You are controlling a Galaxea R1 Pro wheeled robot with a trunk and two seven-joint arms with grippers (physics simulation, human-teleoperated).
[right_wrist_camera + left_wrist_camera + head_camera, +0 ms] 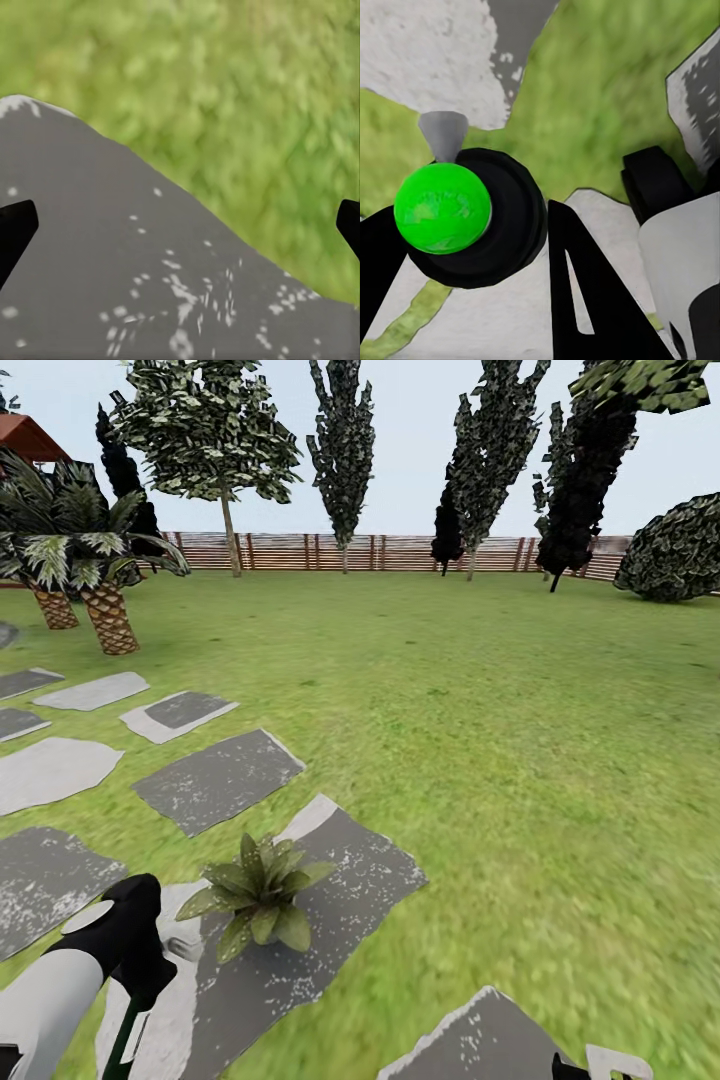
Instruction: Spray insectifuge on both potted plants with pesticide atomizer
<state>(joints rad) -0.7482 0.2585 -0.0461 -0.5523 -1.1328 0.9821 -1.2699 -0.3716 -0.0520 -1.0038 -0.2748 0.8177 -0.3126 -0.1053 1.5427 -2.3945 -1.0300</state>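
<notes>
One potted plant (pixel 258 900), a low rosette of pointed green leaves, stands on a grey stepping stone (pixel 350 900) in the lawn; its pot is hidden under the leaves. My left gripper (pixel 140 950) hangs just left of it. The left wrist view shows that gripper (pixel 472 247) shut on the pesticide atomizer (pixel 502 225), a round black body with a bright green cap and a grey cone nozzle. My right gripper (pixel 180 225) stands open with nothing between its fingers, over a grey stone (pixel 112 285) and grass. Its tip shows at the head view's lower edge (pixel 595 1065).
Several grey and white stepping stones (pixel 215 780) lie to the left. Palms (pixel 95 575) stand at the far left, tall trees (pixel 345 450) and a brown slatted fence (pixel 400 552) at the back, a dark bush (pixel 675 550) at the far right. Open lawn (pixel 520 740) spreads ahead and right.
</notes>
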